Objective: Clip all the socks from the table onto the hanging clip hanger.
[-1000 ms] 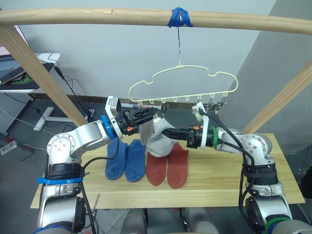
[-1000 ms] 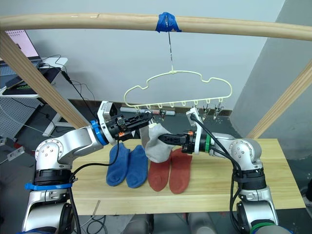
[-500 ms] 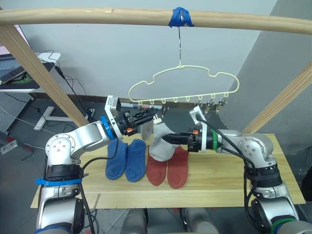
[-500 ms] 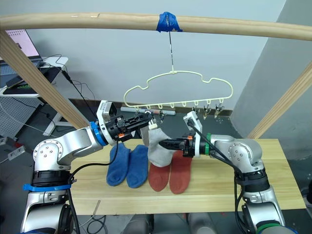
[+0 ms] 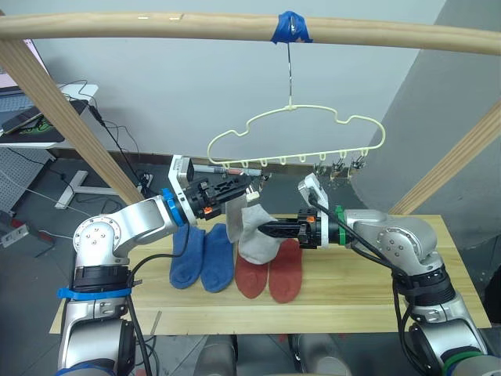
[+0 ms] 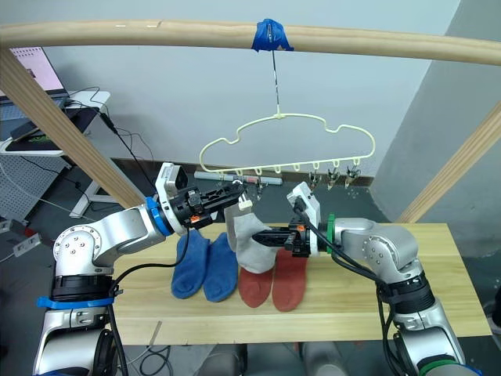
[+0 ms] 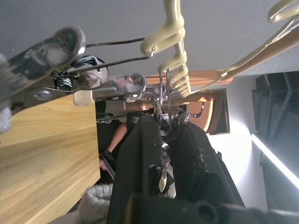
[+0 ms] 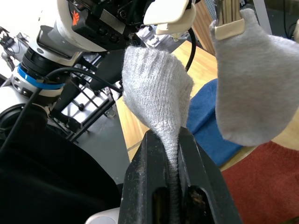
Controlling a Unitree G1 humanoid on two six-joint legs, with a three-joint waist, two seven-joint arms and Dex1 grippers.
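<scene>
While the left gripper [image 5: 249,186] pinches a clip [image 7: 161,105] under the hanger [image 5: 297,137], the right gripper [image 8: 174,154] clamps a grey sock [image 8: 159,88]; its wrist view shows another grey sock [image 8: 254,79] hanging clipped.

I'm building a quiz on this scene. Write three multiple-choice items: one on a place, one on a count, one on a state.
1. Where do the blue socks lie?
A. on the table
B. on the clip hanger
C. on the floor

2. How many rust-red socks lie on the table?
A. one
B. two
C. four

3. What does the right tool hold?
A. nothing
B. a blue sock
C. a grey sock

Key: 1 A, they lie flat on the planks; 2 B, a pair side by side; 3 C, grey knit is pinched between its fingers.
</scene>
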